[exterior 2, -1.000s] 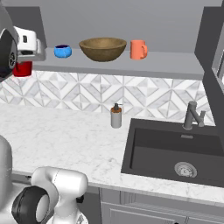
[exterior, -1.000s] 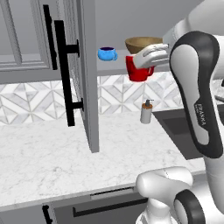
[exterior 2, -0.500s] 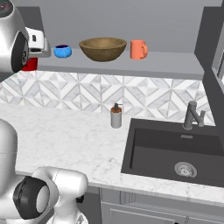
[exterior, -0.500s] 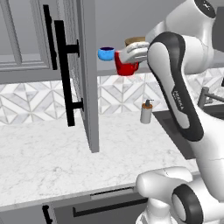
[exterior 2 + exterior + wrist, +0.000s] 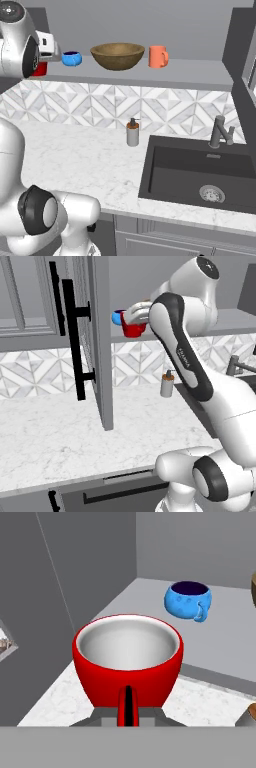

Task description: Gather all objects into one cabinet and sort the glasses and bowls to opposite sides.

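While its jaws are pinched tight on the handle of the red mug (image 5: 127, 662), the gripper (image 5: 127, 714) holds that mug upright, its white inside empty, in front of the left end of the grey cabinet shelf (image 5: 190, 75). Seen from the left base camera, the red mug (image 5: 133, 329) hangs level with the shelf edge, just right of the open cabinet door (image 5: 97, 341) with its long black bar handle (image 5: 70, 341). Farther back on the shelf sits the squat blue mug (image 5: 187, 600), upright, its dark inside empty, well apart from the red one. From the right base camera, the blue mug (image 5: 71, 58) stands at the left, the wide wooden bowl (image 5: 117, 55) beside it looks empty, and the orange mug (image 5: 157, 56) stands just right of the bowl. The white arm (image 5: 185, 366) rises from the base, bends high and reaches left toward the shelf with the hand roughly level. Below, a soap dispenser (image 5: 132, 133) stands on the marble counter (image 5: 75, 160) near the dark sink (image 5: 200, 172).
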